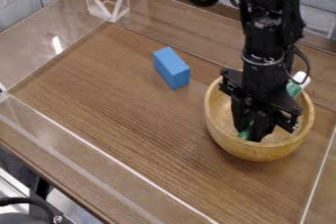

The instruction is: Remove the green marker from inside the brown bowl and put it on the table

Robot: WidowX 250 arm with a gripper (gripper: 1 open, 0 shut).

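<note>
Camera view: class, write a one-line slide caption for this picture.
Robot gripper, shut on the green marker, reaches down into the brown bowl on the table; a blue block lies nearby.

Blue block (171,67) only obstacle; acrylic walls (79,144) round edges.
</note>
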